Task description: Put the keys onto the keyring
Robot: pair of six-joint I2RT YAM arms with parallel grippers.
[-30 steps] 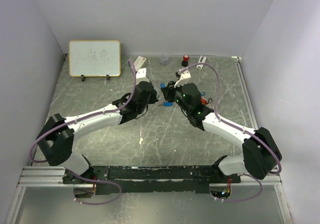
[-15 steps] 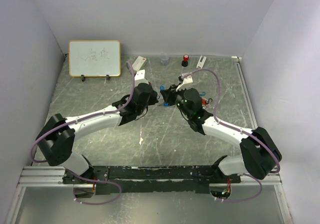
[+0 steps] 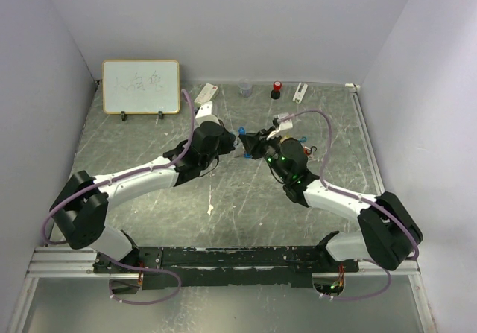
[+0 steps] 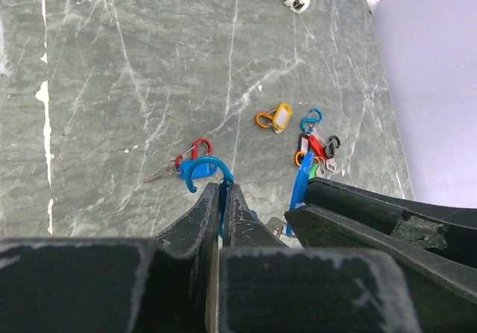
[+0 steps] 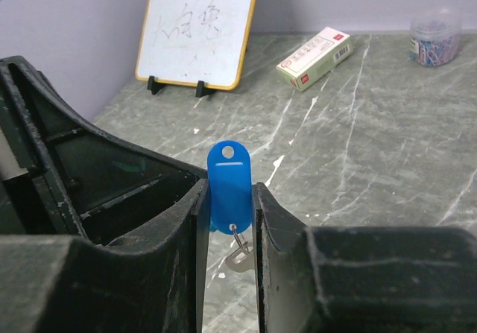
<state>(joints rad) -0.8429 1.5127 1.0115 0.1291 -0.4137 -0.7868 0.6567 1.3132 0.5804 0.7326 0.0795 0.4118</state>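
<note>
The table (image 4: 112,65) looks like grey-green stone with white veins, smooth with a dull sheen. The fingers (image 4: 195,221) of the left gripper (image 4: 221,191) and the fingers (image 5: 182,236) of the right gripper (image 5: 227,199) are black, matt and grainy, with pale scuffs. The blue key tag (image 5: 229,170) is smooth, glossy plastic. The key (image 5: 238,257) below it is bare silvery metal. The blue carabiner clip (image 4: 205,170) has a shiny coloured finish. The whiteboard (image 5: 197,31) is glossy white in a wood-coloured frame. The box (image 5: 315,57) looks like printed card.
</note>
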